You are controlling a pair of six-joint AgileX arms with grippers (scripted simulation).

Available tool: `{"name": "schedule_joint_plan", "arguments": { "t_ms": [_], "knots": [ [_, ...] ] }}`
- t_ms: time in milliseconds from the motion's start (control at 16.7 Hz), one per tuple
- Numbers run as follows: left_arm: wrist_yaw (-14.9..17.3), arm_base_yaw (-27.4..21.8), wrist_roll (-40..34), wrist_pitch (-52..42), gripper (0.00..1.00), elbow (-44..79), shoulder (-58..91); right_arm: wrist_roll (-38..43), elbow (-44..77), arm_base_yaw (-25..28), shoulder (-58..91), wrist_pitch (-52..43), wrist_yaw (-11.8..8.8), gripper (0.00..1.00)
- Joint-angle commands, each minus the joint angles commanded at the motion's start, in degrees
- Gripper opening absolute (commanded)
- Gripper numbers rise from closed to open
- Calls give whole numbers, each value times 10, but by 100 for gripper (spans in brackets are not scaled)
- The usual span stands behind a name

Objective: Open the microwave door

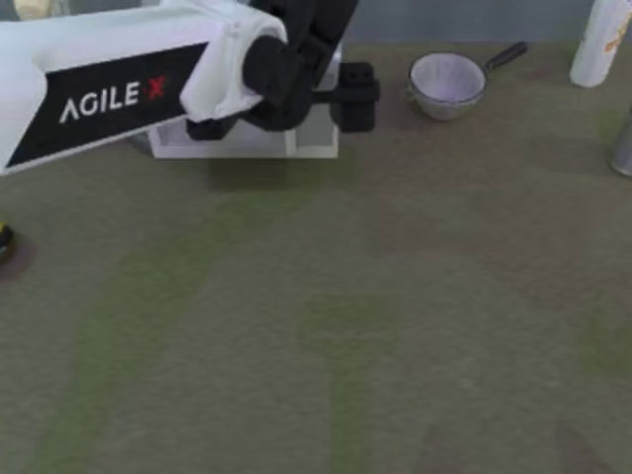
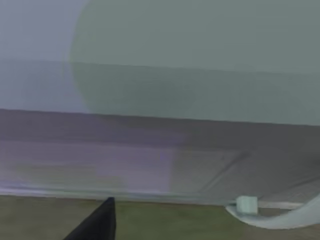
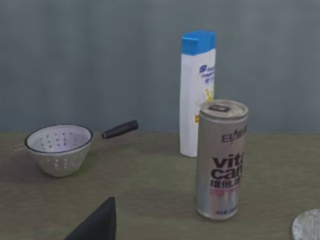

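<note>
The microwave [image 1: 316,138] stands at the back of the table, mostly hidden under my left arm. Its white front trim shows below the arm, and the microwave door [image 1: 222,146] lies flush with that front. My left gripper [image 1: 357,95] hovers just off the microwave's right side, between it and a strainer, with its black fingers apart and nothing between them. In the left wrist view a flat grey, purple-tinted surface [image 2: 150,155] fills most of the picture, with one dark fingertip [image 2: 102,220] low down. My right arm is out of the top view; a dark tip of my right gripper [image 3: 100,227] shows.
A white strainer [image 1: 446,84] with a black handle sits right of the left gripper. A white shampoo bottle [image 1: 602,39] stands at the back right, a silver can [image 1: 624,143] at the right edge. A small yellow-black thing [image 1: 4,242] lies at the left edge.
</note>
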Motion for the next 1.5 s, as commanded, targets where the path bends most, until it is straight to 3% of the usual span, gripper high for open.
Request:
{"name": "schedule_joint_plan", "arguments": {
  "t_ms": [420,1200,1500],
  "knots": [
    [12,18,16,45,100,18,56,0,0,0,0,0,0,100],
    [12,18,16,45,2,18,56,0,0,0,0,0,0,100],
    [12,18,16,45,0,18,56,0,0,0,0,0,0,100]
  ]
}}
